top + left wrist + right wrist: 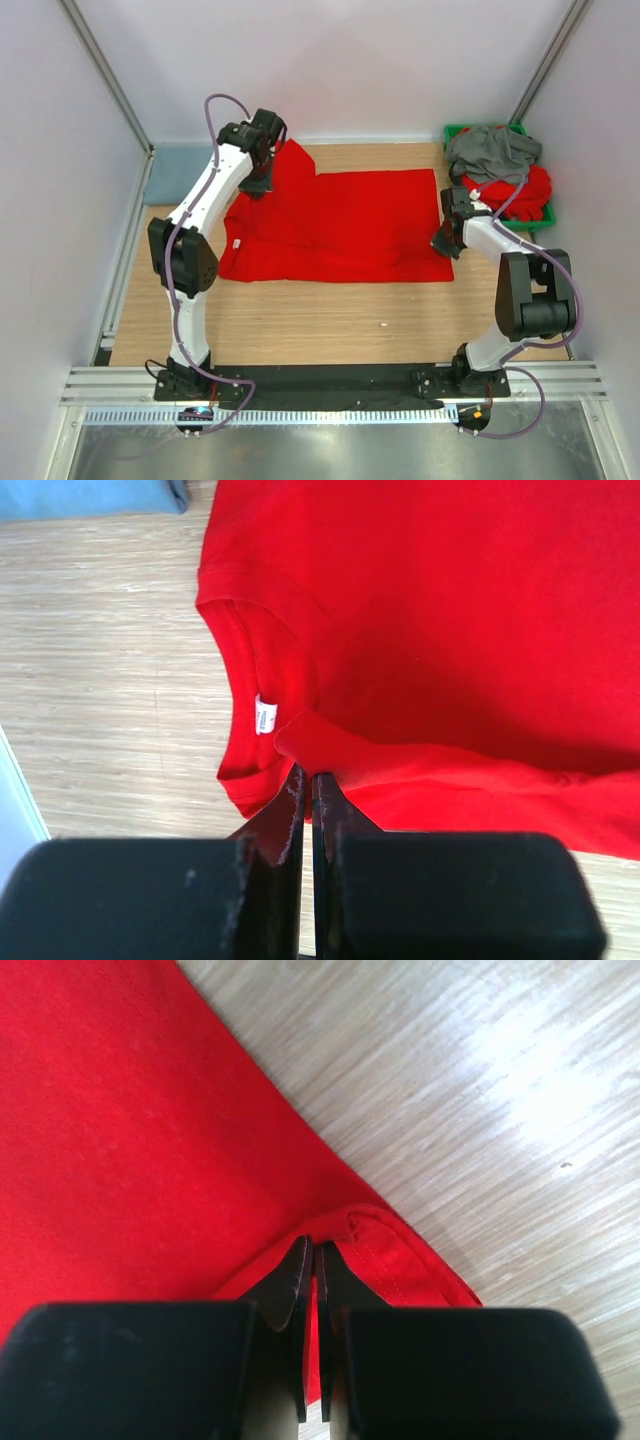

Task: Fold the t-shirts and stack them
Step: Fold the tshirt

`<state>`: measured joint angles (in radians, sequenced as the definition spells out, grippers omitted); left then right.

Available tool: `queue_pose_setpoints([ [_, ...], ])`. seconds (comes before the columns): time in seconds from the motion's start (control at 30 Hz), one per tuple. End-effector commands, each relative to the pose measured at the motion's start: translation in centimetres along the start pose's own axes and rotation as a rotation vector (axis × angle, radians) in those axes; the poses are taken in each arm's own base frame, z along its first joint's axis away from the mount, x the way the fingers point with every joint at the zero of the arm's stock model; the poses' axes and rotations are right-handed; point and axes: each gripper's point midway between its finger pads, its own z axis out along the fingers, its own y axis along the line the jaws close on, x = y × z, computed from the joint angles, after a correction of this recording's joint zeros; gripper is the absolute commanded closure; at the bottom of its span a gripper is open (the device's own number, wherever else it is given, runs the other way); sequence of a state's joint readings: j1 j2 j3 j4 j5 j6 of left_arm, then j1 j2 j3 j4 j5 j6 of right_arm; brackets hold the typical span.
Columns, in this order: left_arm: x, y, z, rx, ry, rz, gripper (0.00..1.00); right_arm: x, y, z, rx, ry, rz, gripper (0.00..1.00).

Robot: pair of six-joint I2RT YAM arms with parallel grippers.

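Note:
A bright red t-shirt (340,225) lies spread across the wooden table, neck end to the left. My left gripper (262,185) is at its far left shoulder. In the left wrist view, that gripper (308,775) is shut on a fold of red cloth (450,610) beside the collar and its white neck label (264,716). My right gripper (445,243) sits at the shirt's right hem corner. The right wrist view shows it (316,1245) shut on the stitched hem of the red cloth (120,1140).
A folded blue-grey t-shirt (180,172) lies at the back left corner and also shows in the left wrist view (90,495). A green bin (452,130) at the back right holds a dark grey t-shirt (490,150) over more red t-shirts (530,195).

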<state>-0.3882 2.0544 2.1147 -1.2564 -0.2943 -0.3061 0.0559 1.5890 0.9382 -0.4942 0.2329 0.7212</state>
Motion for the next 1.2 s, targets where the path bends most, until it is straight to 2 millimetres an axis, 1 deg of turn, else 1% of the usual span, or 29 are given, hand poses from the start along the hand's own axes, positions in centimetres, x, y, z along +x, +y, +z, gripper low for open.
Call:
queue_pose_setpoints([
  [0.0, -1.2, 1.6, -0.7, -0.037, -0.033, -0.017, 1.00, -2.4, 1.7, -0.4, -0.044, -0.057, -0.006, 0.92],
  [0.13, -1.0, 2.1, 0.3, -0.053, -0.012, -0.028, 1.00, -2.7, 1.7, 0.0, -0.022, -0.058, -0.011, 0.91],
  [0.27, -1.3, 2.3, 0.8, -0.063, -0.007, -0.034, 1.00, -3.3, 1.8, 0.6, 0.000, -0.065, -0.024, 0.89],
  [0.43, -1.6, 2.2, 1.7, -0.075, 0.004, -0.031, 1.00, -4.0, 2.2, 1.1, 0.020, -0.071, -0.031, 0.86],
  [0.47, -1.7, 2.1, 2.2, -0.076, 0.009, -0.031, 1.00, -4.4, 2.5, 1.0, 0.014, -0.077, -0.034, 0.85],
  [0.57, -2.0, 2.3, 2.5, -0.092, 0.012, -0.031, 1.00, -5.1, 2.3, 0.9, 0.038, -0.094, -0.033, 0.82],
  [0.63, -2.0, 2.5, 3.1, -0.108, 0.026, -0.031, 1.00, -5.3, 2.1, 0.7, 0.047, -0.106, -0.026, 0.81],
  [0.8, -2.1, 2.9, 3.2, -0.124, 0.018, -0.050, 1.00, -5.1, 2.0, 1.1, 0.044, -0.093, -0.013, 0.80],
  [0.93, -2.4, 3.4, 3.1, -0.140, -0.002, -0.068, 1.00, -4.7, 1.9, 1.6, 0.046, -0.081, -0.012, 0.82],
  [1.03, -2.7, 3.9, 2.8, -0.149, -0.017, -0.079, 1.00, -4.7, 2.0, 1.8, 0.040, -0.082, -0.003, 0.98],
  [1.17, -2.6, 4.0, 2.4, -0.141, -0.018, -0.083, 1.00, -4.9, 2.0, 2.0, 0.035, -0.076, 0.003, 0.99],
])
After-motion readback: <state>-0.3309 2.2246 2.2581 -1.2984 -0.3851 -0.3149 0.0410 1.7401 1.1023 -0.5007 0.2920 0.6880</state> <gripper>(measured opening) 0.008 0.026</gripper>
